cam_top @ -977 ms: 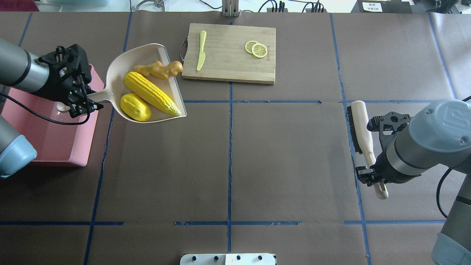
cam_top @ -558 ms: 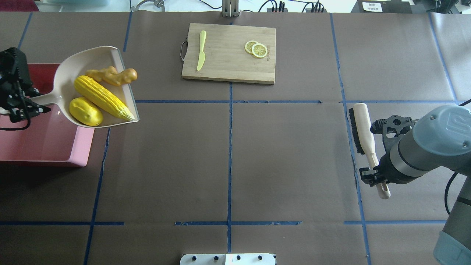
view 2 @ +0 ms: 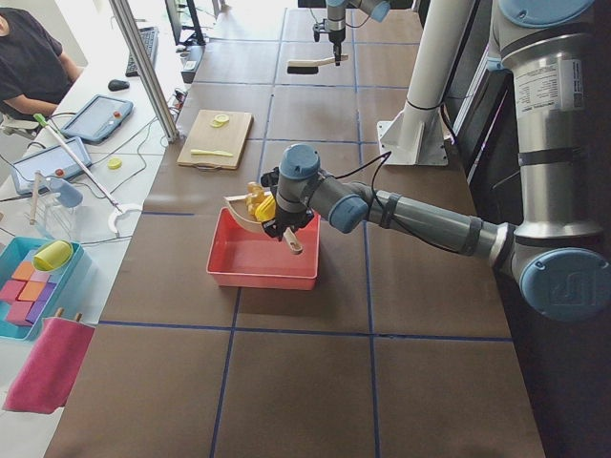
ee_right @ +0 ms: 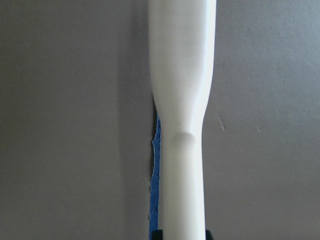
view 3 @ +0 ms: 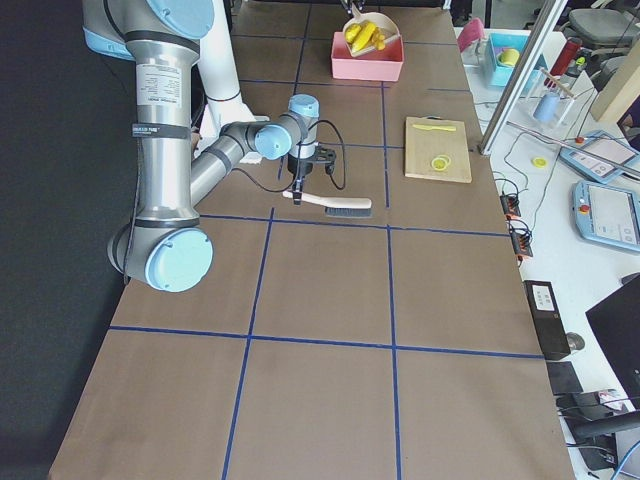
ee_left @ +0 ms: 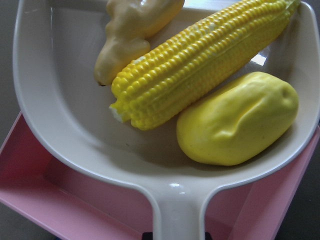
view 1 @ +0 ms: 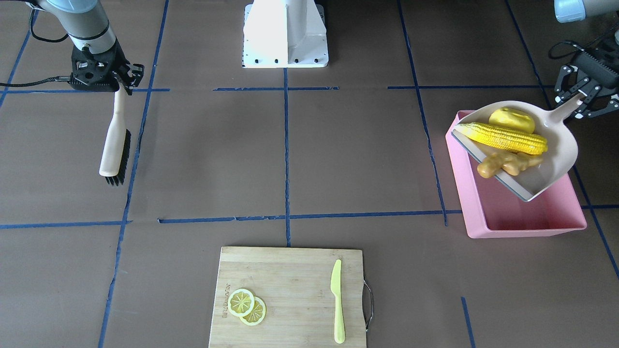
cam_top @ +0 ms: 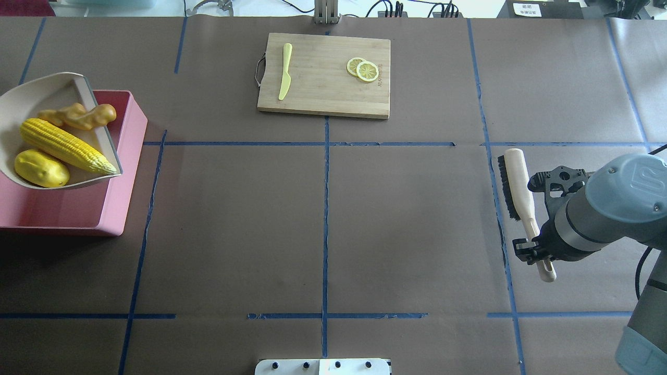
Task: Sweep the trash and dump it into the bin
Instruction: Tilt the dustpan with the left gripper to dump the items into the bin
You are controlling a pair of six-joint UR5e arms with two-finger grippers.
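My left gripper (view 1: 582, 99) is shut on the handle of the cream dustpan (view 1: 556, 145), which hangs over the pink bin (view 1: 512, 217). In the pan lie the corn cob (view 1: 503, 137), the yellow potato-like lump (view 1: 511, 119) and the ginger root (view 1: 500, 164). In the overhead view the pan (cam_top: 21, 99) holds the corn (cam_top: 65, 147), lump (cam_top: 40, 169) and ginger (cam_top: 78, 116) above the bin (cam_top: 78, 208); the left gripper is off that view's left edge. My right gripper (cam_top: 534, 247) is shut on the brush (cam_top: 513, 177) by its handle.
A wooden cutting board (cam_top: 323, 75) at the far middle carries a light-green plastic knife (cam_top: 285, 70) and two lemon slices (cam_top: 363, 69). The robot's white base (view 1: 285, 34) stands at the near middle edge. Blue tape lines cross the brown table cover.
My left arm has carried the loaded dustpan leftward, from beside the cutting board to over the pink bin; the left gripper has left the overhead view. The right gripper with the brush shifted slightly right.
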